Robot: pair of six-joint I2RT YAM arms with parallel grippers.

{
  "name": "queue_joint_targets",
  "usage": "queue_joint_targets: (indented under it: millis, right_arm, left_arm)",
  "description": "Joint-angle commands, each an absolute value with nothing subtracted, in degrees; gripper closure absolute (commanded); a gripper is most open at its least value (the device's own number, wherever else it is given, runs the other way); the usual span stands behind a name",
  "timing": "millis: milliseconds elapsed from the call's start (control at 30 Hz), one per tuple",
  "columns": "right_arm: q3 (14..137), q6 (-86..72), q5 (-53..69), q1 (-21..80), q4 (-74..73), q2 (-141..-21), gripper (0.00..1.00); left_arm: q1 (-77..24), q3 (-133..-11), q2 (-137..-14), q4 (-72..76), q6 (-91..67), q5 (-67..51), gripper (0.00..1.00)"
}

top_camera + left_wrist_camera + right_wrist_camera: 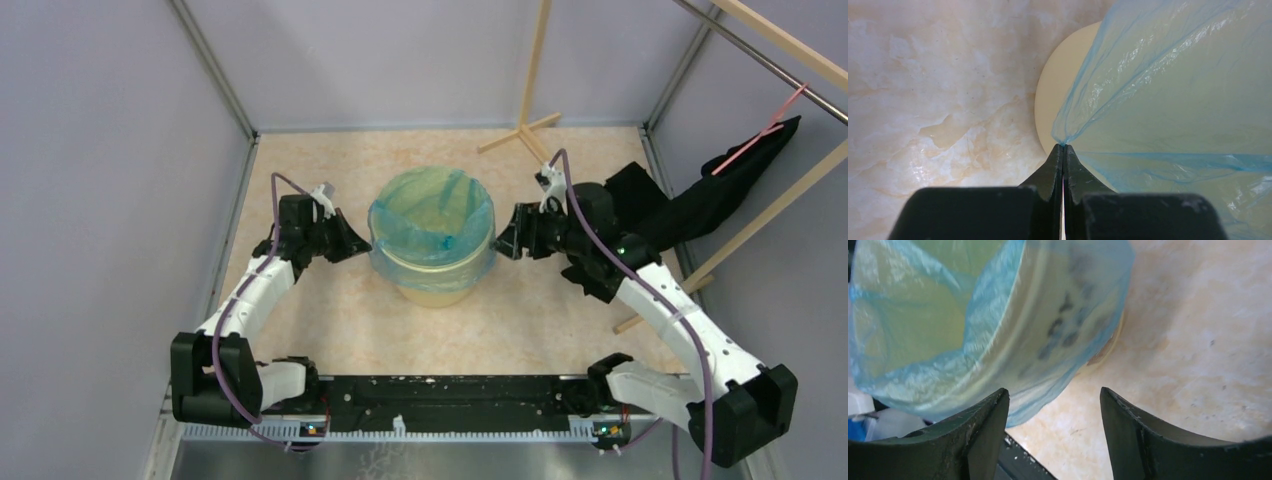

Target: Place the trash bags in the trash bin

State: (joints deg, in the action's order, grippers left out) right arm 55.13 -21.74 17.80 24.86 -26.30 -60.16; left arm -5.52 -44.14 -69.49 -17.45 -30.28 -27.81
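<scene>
Nearest the lens, on the near side of the trash bin [435,292]: black mounting rail [440,395] carrying both arm bases, one at each end.

Trash bin itself: round, pale yellow, upright at the middle of the marbled beige bench [330,320].

Trash bag [1158,90]: thin light-blue translucent film, already inside the bin as a liner. Mouth spread open, edge turned down over the rim and hanging partway down the outer wall. Some slack film gathered inside, toward the bin's right side.

Just left of the bin: left pincer [1064,150], pressed together, pinching a small tuck of the bag's edge at the very tips. From that pinch, film fanning out in taut creases across the bin. Pinch point just outside the rim, with bare yellow plastic showing beside it.

Just right of the bin: right pincer [1054,395], spread wide, gripping nothing. Only bare bench and the bag's hanging hem between the fingers. One finger close by that hem; touching or not, cannot tell.

Farther right of the bin, beyond the right arm: black cloth [730,185], hanging from a rail in the corner. Behind the bin, against the back wall: wooden rack [533,75], well apart from it.
</scene>
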Motion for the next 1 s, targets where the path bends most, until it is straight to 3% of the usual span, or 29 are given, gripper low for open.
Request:
queue_joint_targets:
  millis: [0,200,467,767,967]
  right_arm:
    - [50.50,-23.37,26.33,25.47,-23.94,-55.94,0.32]
    - [42.60,-29.21,33.70,25.55,-6.57,-56.26,0.33]
    - [35.95,-28.15,26.62,27.24,4.52,-61.42,0.39]
    - [31.48,-26.07,16.44,31.72,0.86,-63.59,0.42]
    - [38.37,-23.55,11.21,33.89,-15.58,-58.43,0.41]
  left_arm:
    - [-5.71,-46.25,-69.34,-16.44,-29.86,-28.97,1.00]
    - [-5.80,-45.70,-69.60,-14.85,-30.77,-29.82,1.00]
    - [-5.97,-45.07,-68.82,-14.72,-31.24,-30.86,1.00]
    - [-6.33,-45.00,-68.98,-14.16,-31.17,-31.56,1.00]
    - [-6.33,-46.62,-68.02,-16.15,-29.31,-30.17,0.94]
